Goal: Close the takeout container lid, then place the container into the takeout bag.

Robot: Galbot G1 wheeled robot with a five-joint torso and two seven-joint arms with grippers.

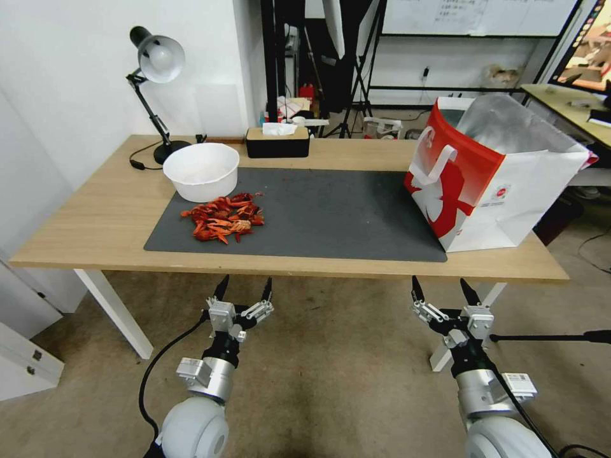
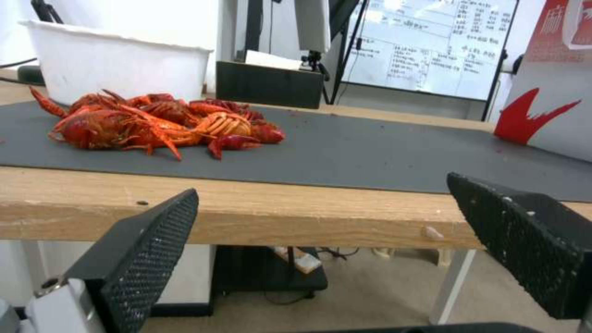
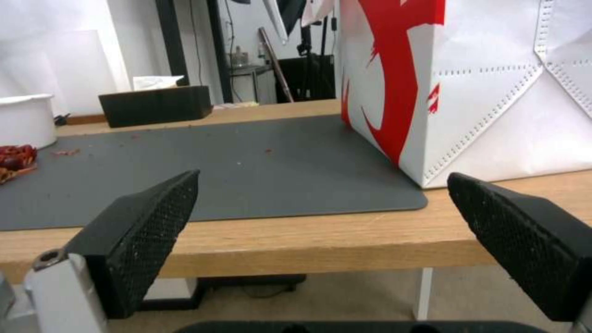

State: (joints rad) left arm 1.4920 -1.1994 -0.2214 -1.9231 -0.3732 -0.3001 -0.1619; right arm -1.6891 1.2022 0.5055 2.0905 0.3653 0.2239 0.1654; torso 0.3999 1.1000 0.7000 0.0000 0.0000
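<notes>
1. One grey mat point(image 1: 331, 213) covers the middle of the wooden bench point(image 1: 95, 216); everything else is placed from it.
2. One bag point(image 1: 490, 178), red and white with a foil lining, stands open at the mat's right end, partly on the mat and partly on bare wood. One white flat handle hangs on the side facing the mat.
3. One pile of red crayfish point(image 1: 223, 218) lies on the mat's left part, towards the near edge.
4. One white bowl point(image 1: 201, 170) sits at the mat's far left corner, just behind the crayfish.
5. One black tissue box point(image 1: 277, 141) stands on the wood behind the mat's far edge, with a white tissue sticking out.
6. One black desk lamp point(image 1: 156, 70) stands on the bench beyond the bowl, off the mat's far left corner.
7. Small red crumbs dot the mat between the crayfish and the bag, as seen in the right wrist view.
8. Two grippers are in front of the bench's near edge, short of the mat. The left gripper point(image 1: 244, 291) is in front of the crayfish, its fingers point(image 2: 148, 249) spread wide with nothing between them.
9. The right gripper point(image 1: 444, 291) is in front of the bag's near corner, fingers point(image 3: 145, 231) likewise spread and empty.
</notes>
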